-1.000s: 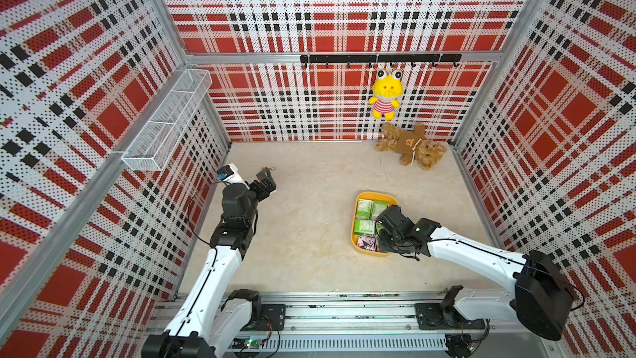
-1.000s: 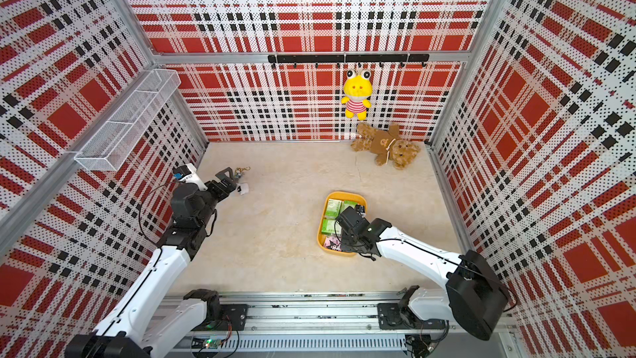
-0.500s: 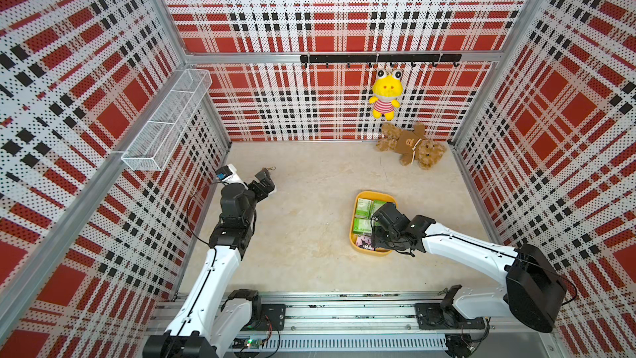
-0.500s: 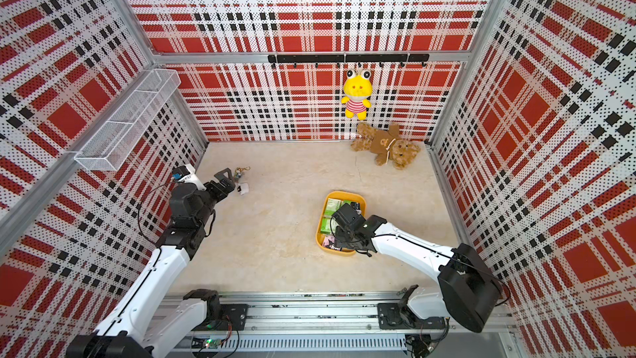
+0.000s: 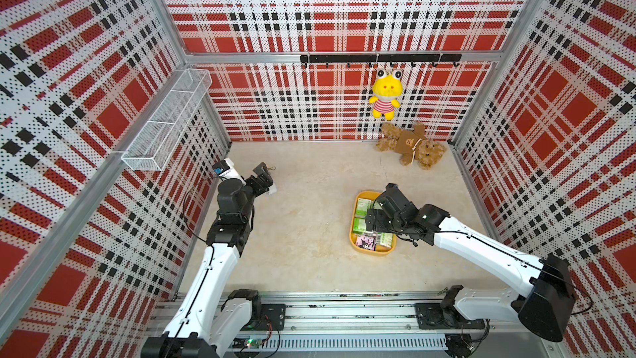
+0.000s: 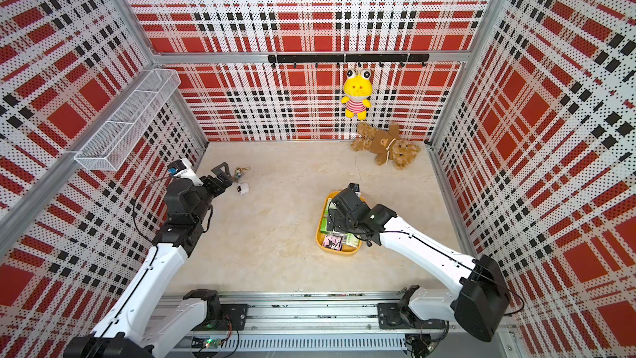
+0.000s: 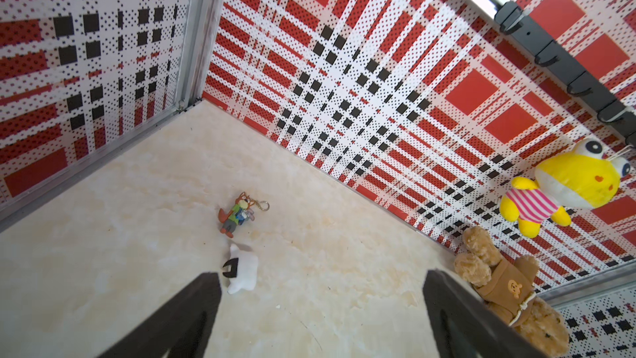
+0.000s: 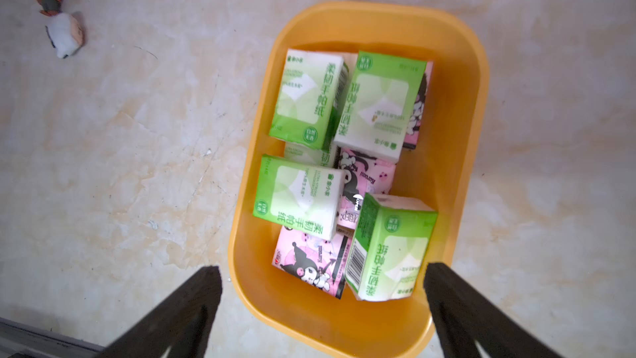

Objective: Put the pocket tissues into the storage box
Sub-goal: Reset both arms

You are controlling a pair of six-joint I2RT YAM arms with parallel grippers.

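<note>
At 10 o'clock a white wire basket [image 5: 165,125] hangs on the side wall. Below it my left gripper [image 7: 323,304] hovers over the worktop [image 5: 303,263], its jaws wide apart with nothing between them. Just beside it, on its 3 o'clock side, lie a small fox keychain [image 7: 237,213] and a white plush trinket [image 7: 242,272], near each other but not touching.

The yellow-orange storage box [image 8: 475,98] sits at about 3 o'clock from the middle of the worktop. Every one of the pocket tissues [image 8: 309,98] that I can see lies inside it. I count five green-and-white packets and three pink ones with a black cartoon figure, loosely piled and overlapping. One green packet at the box's near end stands tilted on its edge by the wall.

My right gripper [image 8: 321,270] hangs over the box, jaws spread wide and holding nothing.

At 1 o'clock a brown teddy bear [image 5: 409,146] lies by the back wall. Above it a yellow frog plush [image 5: 386,92] hangs from a black hook rail [image 5: 344,58].
</note>
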